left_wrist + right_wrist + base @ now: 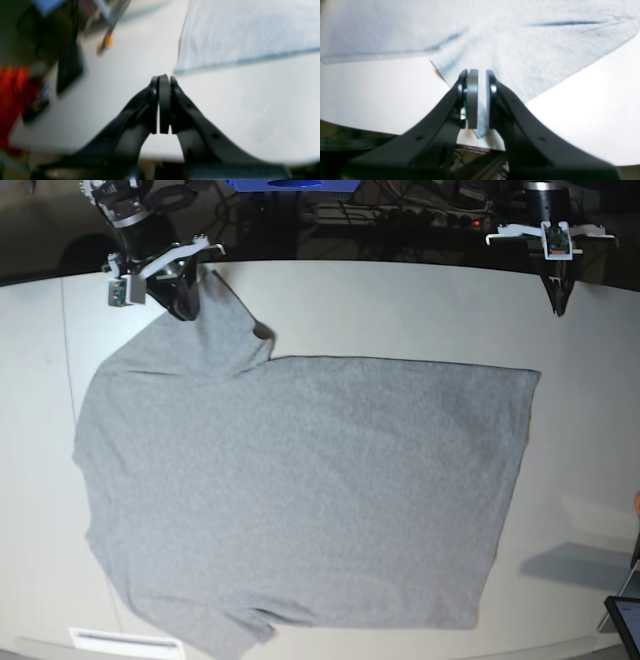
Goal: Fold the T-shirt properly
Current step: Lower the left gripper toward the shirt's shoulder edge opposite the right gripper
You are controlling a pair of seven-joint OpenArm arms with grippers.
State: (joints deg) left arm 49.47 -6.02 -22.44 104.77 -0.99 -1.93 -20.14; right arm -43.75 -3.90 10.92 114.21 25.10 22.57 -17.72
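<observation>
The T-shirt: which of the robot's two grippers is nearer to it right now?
The right. The right gripper is hovering above a sleeve of the T-shirt, not touching the cloth. The left gripper is shut on nothing, hovering over bare table just off the shirt's hem corner.

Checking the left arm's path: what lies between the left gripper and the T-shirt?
Bare white table. In the base view nothing sits between the left gripper and the T-shirt.
</observation>
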